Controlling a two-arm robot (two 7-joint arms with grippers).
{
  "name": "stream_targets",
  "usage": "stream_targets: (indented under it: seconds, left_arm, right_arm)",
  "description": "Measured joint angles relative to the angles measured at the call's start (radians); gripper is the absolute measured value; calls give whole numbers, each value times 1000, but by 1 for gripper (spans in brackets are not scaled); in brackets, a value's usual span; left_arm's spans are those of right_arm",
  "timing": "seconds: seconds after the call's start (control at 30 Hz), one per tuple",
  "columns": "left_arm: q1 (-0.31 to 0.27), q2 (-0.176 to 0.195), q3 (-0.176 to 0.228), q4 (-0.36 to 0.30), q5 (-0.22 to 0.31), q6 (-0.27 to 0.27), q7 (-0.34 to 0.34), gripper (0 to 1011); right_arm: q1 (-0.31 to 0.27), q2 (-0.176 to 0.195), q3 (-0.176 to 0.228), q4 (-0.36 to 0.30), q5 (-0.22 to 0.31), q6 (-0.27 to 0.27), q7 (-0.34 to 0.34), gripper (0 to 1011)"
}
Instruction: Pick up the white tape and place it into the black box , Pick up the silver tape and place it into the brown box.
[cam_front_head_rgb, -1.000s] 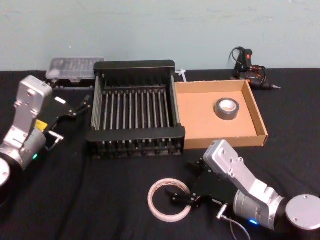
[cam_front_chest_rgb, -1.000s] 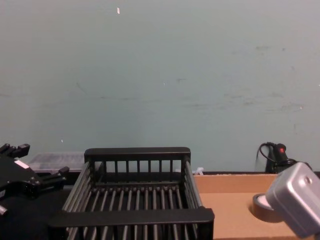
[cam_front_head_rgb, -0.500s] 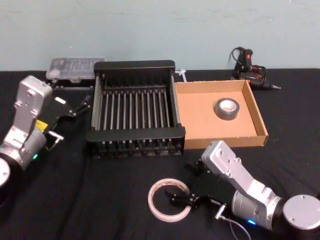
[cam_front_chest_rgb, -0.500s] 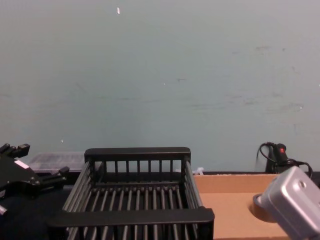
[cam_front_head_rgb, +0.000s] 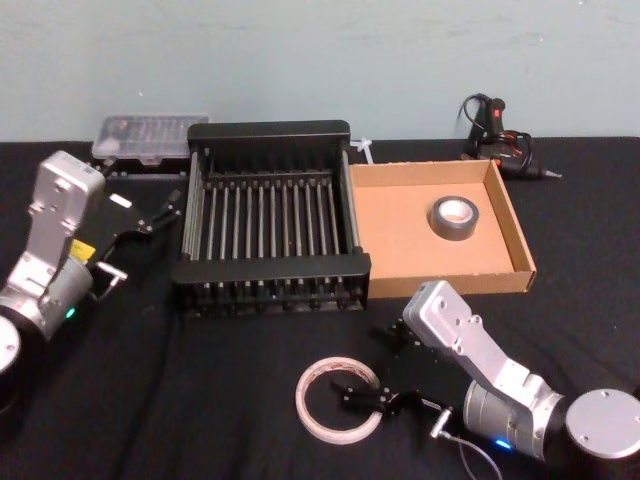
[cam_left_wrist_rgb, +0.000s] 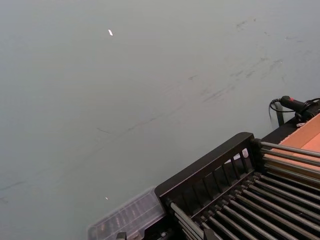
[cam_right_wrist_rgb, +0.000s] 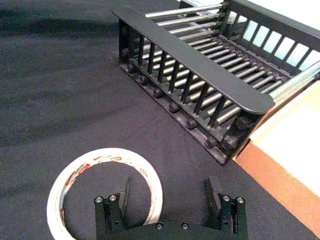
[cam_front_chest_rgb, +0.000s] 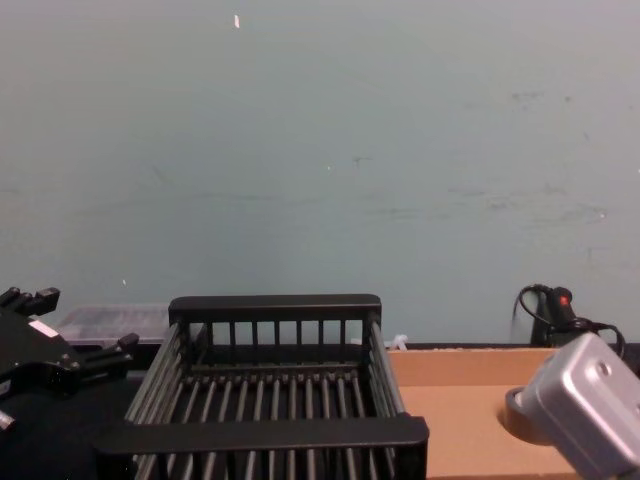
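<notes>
Pale green wall is backing your black desk (cam_front_head_rgb: 230, 400), which fills the lower frame. At centre, the black box (cam_front_head_rgb: 268, 272) is sitting empty; beside it to the right, the brown box (cam_front_head_rgb: 400, 235) is already holding the silver tape (cam_front_head_rgb: 455, 216), so that half looks finished. Your left gripper (cam_front_head_rgb: 160, 212) is idling at left, jaws apart. At lower centre, the right gripper (cam_right_wrist_rgb: 167, 192) has been easing down over the last second; its jaws are spread wide and gripping nothing, one finger inside the white tape (cam_front_head_rgb: 338, 400) on the desk. You are probably about to close.
</notes>
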Motion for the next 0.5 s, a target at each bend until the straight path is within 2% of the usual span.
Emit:
stream_targets:
  seconds: [0.2,0.4,0.43,0.5]
  left_arm:
    - [0,0,0,0,0,0,0,1001]
    - [0,0,0,0,0,0,0,1001]
    - [0,0,0,0,0,0,0,1001]
    - [0,0,0,0,0,0,0,1001]
  right_arm:
    - [0,0,0,0,0,0,0,954]
    - [-1,1,0,0,0,-1,0,786]
    - [-1,1,0,0,0,-1,0,786]
    - [-1,1,0,-1,0,-1,0,707]
